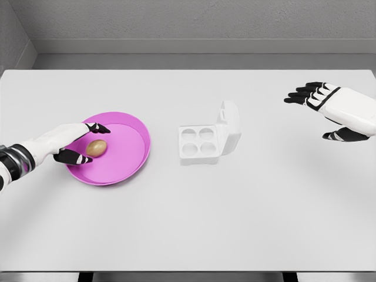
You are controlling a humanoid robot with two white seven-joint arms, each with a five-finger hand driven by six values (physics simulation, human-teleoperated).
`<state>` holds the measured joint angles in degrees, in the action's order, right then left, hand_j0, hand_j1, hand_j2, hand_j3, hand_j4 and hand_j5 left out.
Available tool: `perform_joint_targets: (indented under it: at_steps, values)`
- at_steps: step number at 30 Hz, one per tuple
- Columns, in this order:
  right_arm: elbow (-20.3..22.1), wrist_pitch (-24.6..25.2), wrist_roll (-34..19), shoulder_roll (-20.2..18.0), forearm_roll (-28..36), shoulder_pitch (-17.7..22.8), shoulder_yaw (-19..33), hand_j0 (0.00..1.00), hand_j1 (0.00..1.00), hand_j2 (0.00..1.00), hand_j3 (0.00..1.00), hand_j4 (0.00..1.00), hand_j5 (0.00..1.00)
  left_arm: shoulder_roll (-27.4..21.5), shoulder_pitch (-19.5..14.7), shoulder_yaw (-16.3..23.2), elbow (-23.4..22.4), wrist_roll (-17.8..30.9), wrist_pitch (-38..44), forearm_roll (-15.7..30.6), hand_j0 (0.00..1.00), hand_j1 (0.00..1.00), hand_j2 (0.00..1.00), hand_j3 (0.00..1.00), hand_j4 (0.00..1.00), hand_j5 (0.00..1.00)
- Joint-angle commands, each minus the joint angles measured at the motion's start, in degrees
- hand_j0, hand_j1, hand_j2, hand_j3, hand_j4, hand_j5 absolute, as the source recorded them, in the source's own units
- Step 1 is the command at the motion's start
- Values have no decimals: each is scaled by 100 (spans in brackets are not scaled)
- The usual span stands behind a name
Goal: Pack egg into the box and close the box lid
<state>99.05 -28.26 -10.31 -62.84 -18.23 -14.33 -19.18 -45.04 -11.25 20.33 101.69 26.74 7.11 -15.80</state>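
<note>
A tan egg (pixel 97 147) lies inside a pink shallow bowl (pixel 134 133) at the left of the white table. My left hand (pixel 84 142) reaches over the bowl's left rim, fingers spread on either side of the egg, with a small gap to it. A white egg box (pixel 200 143) with several empty round cups sits at the middle of the table, its lid (pixel 229 126) standing open on the right side. My right hand (pixel 320 111) hovers open at the far right, well away from the box.
The white table (pixel 188 223) spreads wide in front of the bowl and the box. A grey wall runs behind its far edge.
</note>
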Motion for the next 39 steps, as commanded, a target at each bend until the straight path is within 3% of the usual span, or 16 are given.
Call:
perform_joint_targets:
  at_steps: [1,14,27,39]
  values:
    - [1,5,3,-9,30,0,2,100,100,100,100,100,100,-5,0,6,0,-2,27,-2,78,78,78,78,78,78]
    - [1,5,3,0,30,0,-121,100,100,100,100,100,100,223,0,41,44,-2,36,-643,77,77,77,77,77,77]
    - [-8,14,3,17,39,-26,-305,100,100,100,100,100,100,355,0,85,8,-2,36,-652,77,77,77,77,77,77]
    - [-122,49,3,421,4,-62,-455,100,100,100,100,100,100,355,53,50,-62,-2,36,-652,76,76,76,76,76,76]
